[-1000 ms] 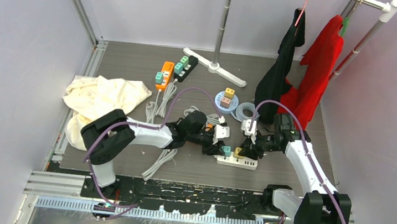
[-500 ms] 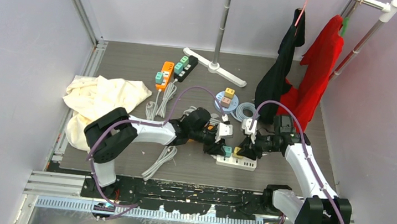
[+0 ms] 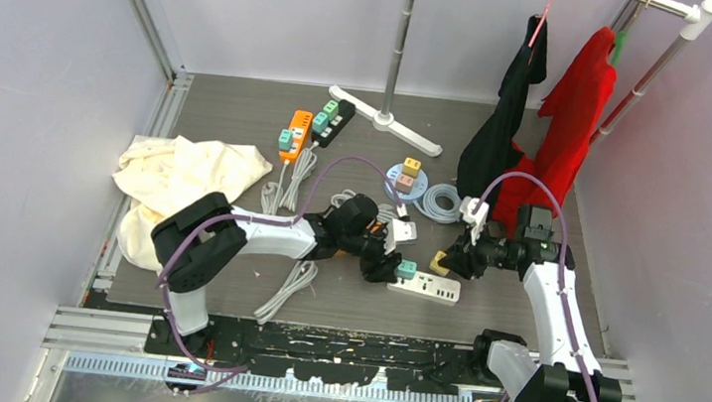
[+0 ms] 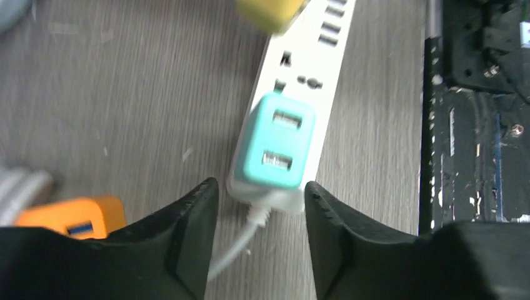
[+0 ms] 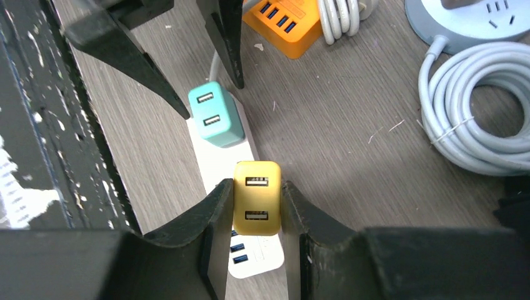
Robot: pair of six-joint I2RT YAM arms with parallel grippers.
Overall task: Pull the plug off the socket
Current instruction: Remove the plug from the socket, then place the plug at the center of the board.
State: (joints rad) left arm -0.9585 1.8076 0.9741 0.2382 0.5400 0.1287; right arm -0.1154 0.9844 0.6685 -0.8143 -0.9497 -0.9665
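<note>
Currently: right gripper (image 5: pixel 256 185) clenched on yellow plug (image 5: pixel 257 206), fingers pinching both its sides. Plug sits over white strip (image 5: pixel 219 159), about mid-length; cannot tell if prongs are clear of socket. Teal plug (image 5: pixel 215 115) seated in strip, nearer cord end. Left gripper (image 4: pixel 259 187) released, jaws straddling strip's cord end just below teal plug. Orange hub (image 4: pixel 69 219) just beside one left finger. Grey cable coil (image 5: pixel 462 119) apart from strip.
</note>
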